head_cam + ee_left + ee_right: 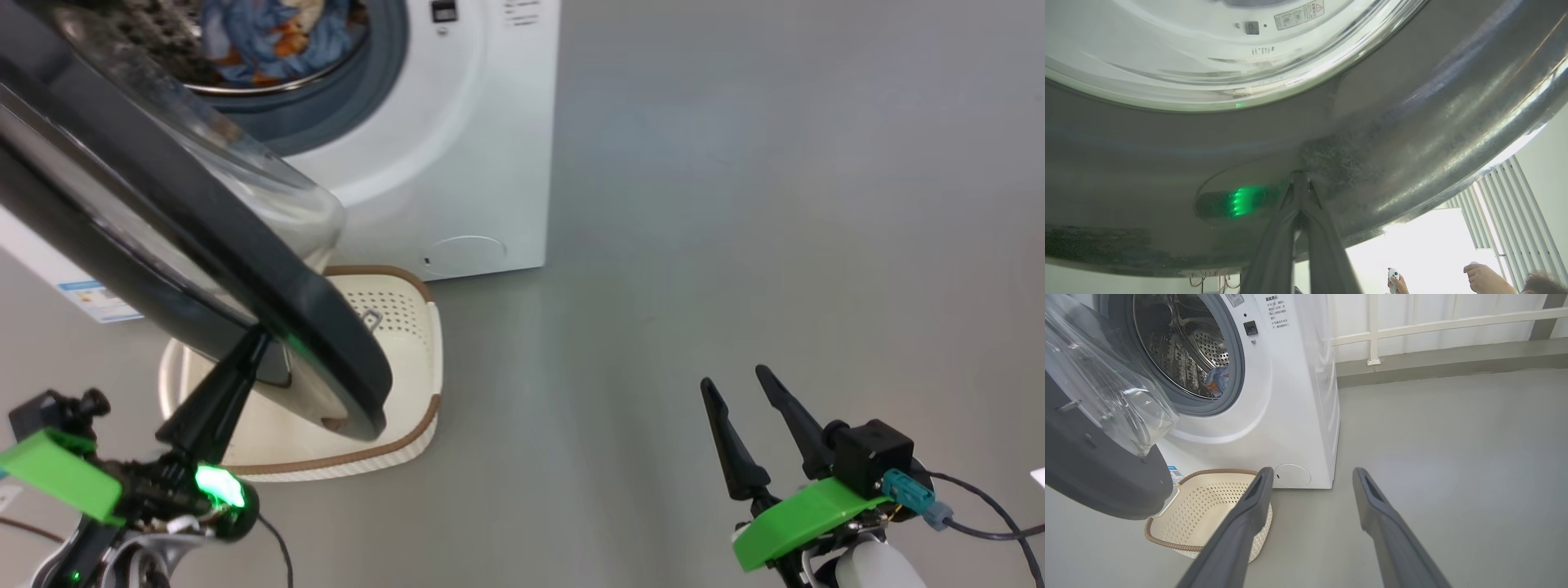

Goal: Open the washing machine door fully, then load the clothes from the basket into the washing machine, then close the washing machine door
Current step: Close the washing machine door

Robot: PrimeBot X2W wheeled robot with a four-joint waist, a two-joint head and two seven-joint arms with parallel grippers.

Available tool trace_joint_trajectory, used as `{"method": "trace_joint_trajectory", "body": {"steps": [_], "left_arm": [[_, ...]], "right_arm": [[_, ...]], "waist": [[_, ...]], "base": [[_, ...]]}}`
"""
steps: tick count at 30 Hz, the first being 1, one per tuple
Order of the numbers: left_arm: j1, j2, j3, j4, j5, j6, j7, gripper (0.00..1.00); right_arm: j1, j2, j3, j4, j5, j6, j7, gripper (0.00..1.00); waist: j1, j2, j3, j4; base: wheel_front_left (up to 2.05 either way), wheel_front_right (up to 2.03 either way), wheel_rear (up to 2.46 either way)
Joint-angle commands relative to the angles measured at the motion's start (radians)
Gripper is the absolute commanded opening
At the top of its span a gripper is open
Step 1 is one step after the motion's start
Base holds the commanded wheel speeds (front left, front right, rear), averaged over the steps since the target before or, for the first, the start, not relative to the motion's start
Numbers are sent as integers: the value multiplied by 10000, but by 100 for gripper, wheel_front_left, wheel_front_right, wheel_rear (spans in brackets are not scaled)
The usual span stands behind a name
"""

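The washing machine (473,147) stands at the upper left, its drum holding the blue and orange clothes (269,37), which are also seen through the opening (1216,379). The washing machine door (204,237) hangs partly open, its black rim swung out over the basket (400,314). The cream basket (1208,506) lies on the floor with nothing inside it. My left gripper (257,339) is shut, and its joined tips press on the door's glossy outer face (1412,122). My right gripper (735,380) is open over bare floor, holding nothing.
Open grey floor spreads to the right of the machine. A white railing (1433,326) and a low kerb line the far wall. A person's hands, one holding a controller (1396,279), are past the door's edge. A round flap (467,253) sits low on the machine front.
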Motion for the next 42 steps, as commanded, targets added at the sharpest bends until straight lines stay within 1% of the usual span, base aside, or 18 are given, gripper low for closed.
{"method": "trace_joint_trajectory", "body": {"steps": [1, 10, 16, 23, 33, 42], "left_arm": [[-442, 165, 187, -194, 25, -125, -64, 0], [-1282, 165, 12, 242, 128, -196, -931, 0], [-1363, 165, 113, 258, 295, -200, -1043, 0], [-1049, 164, 201, 259, 386, -202, -1482, 0], [-67, 164, 213, -110, 289, -202, -2564, 0], [1055, 164, 90, -491, 94, -203, -3816, 0]], "right_arm": [[-362, 77, 246, -213, 58, 88, -116, 100], [-524, 77, 333, -178, 206, 88, -151, 100], [-493, 77, 217, -255, 279, 88, -157, 100], [-432, 77, 162, -309, 326, 88, -159, 100], [-251, 77, 115, -333, 378, 88, -159, 100], [-59, 78, 184, -293, 518, 88, -160, 100]], "waist": [[0, 0, 187, -287], [0, 0, 428, -845], [0, 0, 392, -1001], [0, 0, 144, -863], [0, 0, -299, -551], [0, 0, -878, -281]], "base": [[0, 0, 0], [0, 0, 0], [0, 0, 0], [0, 0, 0], [0, 0, 0], [0, 0, 0]]}}
